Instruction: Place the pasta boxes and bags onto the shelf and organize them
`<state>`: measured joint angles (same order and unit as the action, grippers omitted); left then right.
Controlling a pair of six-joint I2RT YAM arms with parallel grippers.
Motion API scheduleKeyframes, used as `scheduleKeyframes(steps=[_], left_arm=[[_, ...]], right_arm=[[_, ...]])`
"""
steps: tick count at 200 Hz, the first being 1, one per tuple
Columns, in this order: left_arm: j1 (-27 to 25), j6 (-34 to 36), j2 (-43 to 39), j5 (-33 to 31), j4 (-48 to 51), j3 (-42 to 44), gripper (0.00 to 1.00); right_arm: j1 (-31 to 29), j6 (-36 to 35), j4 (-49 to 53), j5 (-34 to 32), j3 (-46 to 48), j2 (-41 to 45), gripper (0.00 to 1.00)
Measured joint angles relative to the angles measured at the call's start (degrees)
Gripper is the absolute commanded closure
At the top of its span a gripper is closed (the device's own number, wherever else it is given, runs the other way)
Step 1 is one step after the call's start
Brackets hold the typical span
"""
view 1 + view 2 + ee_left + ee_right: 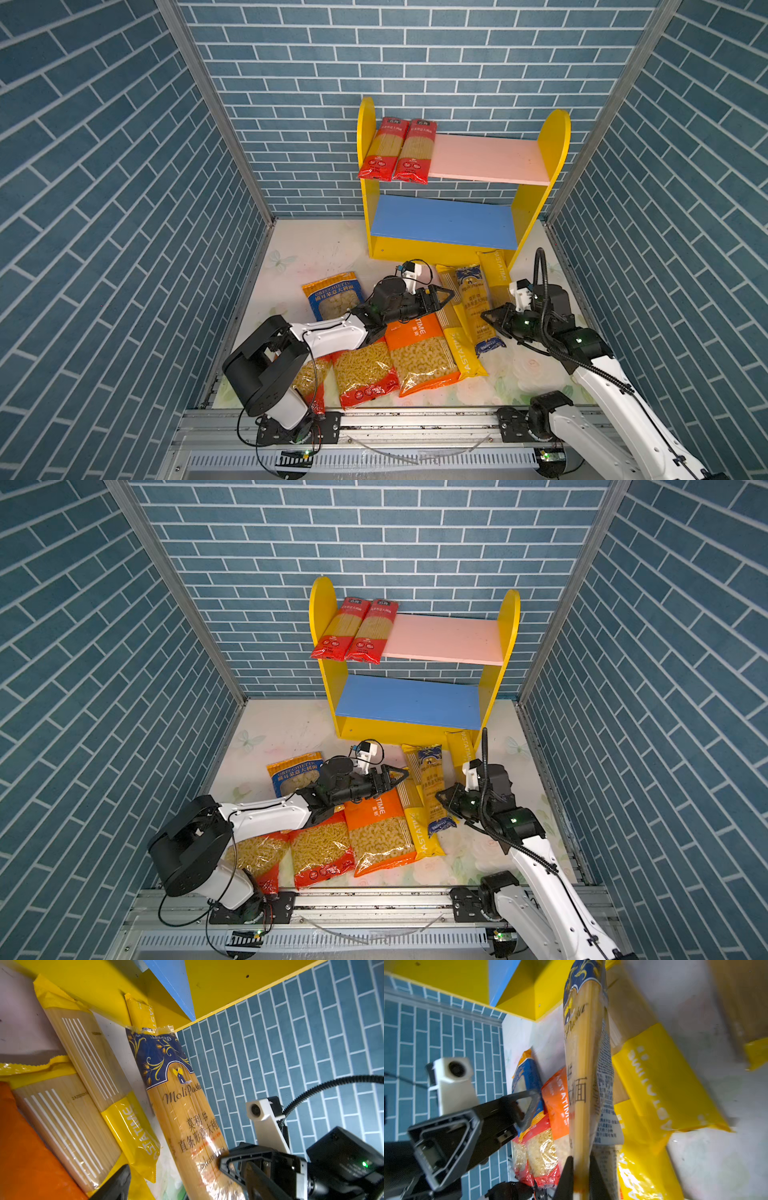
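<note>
The right end effector (580, 1169) is pinched tight on the blue spaghetti pack (473, 307). The pack lies on the worktop (316, 249) in front of the shelf (552, 141), between yellow packs (457, 332). The left end effector (441, 297) is wide apart and holds nothing.

Both top views look down toward the shelf (440, 220); wrist views sit close.

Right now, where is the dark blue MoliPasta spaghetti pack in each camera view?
In a top view: the dark blue spaghetti pack lies right of centre, in front of the shelf.
In a top view: same spot, slightly nearer the middle.
Left wrist: it runs down the middle.
Right wrist: centre, pinched at its near end by the right tool.
Shared landmark: the shelf's blue lower board.
</note>
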<state>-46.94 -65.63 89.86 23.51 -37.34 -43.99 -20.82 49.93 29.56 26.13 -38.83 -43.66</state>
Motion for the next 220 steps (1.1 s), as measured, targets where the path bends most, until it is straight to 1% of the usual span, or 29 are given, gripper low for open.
scheduleKeyframes(steps=[29,49,59,87,100,121,140,146,151,162,178,195,208,220], left_arm=[[0.04,-4.63,0.20,0.15,-6.45,2.25,0.08],[0.07,-6.38,0.72,0.17,-9.77,3.15,0.09],[0.04,-7.02,1.36,0.31,-11.32,3.21,0.11],[1.05,-8.98,3.08,1.42,-17.25,3.21,0.22],[2.40,-10.01,3.50,1.97,-19.65,3.21,0.31],[4.37,-10.01,3.19,3.13,-20.83,3.19,0.46],[5.03,-8.66,1.36,3.54,-19.56,3.08,0.58],[5.22,-8.28,0.59,3.54,-19.02,3.06,0.62],[5.38,-8.07,-0.11,3.56,-18.58,3.04,0.65],[5.77,-7.63,-1.49,3.67,-17.81,2.97,0.68],[6.34,-6.86,-3.17,4.04,-17.16,2.97,0.77],[6.69,-5.79,-4.52,4.52,-15.69,2.95,0.80],[6.93,-5.31,-5.09,4.96,-14.14,2.80,0.81],[7.06,-5.03,-5.64,5.42,-12.44,2.60,0.81]], right_arm=[[-6.80,4.59,-6.93,-0.48,0.00,0.44,1.00],[-10.23,7.39,-11.69,-0.92,-0.52,-0.94,1.00],[-11.89,8.52,-13.40,-1.14,-1.36,-2.40,1.00],[-16.35,11.15,-16.98,-2.49,-2.91,-5.33,1.00],[-17.88,11.98,-18.08,-2.69,-2.91,-5.68,1.00],[-19.56,13.62,-19.65,-3.13,-2.89,-5.86,1.00],[-20.06,14.51,-20.65,-3.37,-2.89,-5.84,0.89],[-20.06,14.58,-21.09,-3.32,-2.86,-5.84,0.84],[-20.09,14.58,-21.42,-3.32,-2.84,-5.84,0.78],[-20.17,14.82,-22.12,-3.28,-2.78,-5.84,0.68],[-20.17,14.27,-23.67,-3.19,-2.60,-5.81,0.57],[-20.15,14.34,-25.62,-3.08,-1.88,-5.53,0.48],[-20.17,14.10,-26.43,-2.99,-1.03,-4.44,0.41],[-20.17,13.22,-26.60,-2.97,0.02,-3.04,0.32]])
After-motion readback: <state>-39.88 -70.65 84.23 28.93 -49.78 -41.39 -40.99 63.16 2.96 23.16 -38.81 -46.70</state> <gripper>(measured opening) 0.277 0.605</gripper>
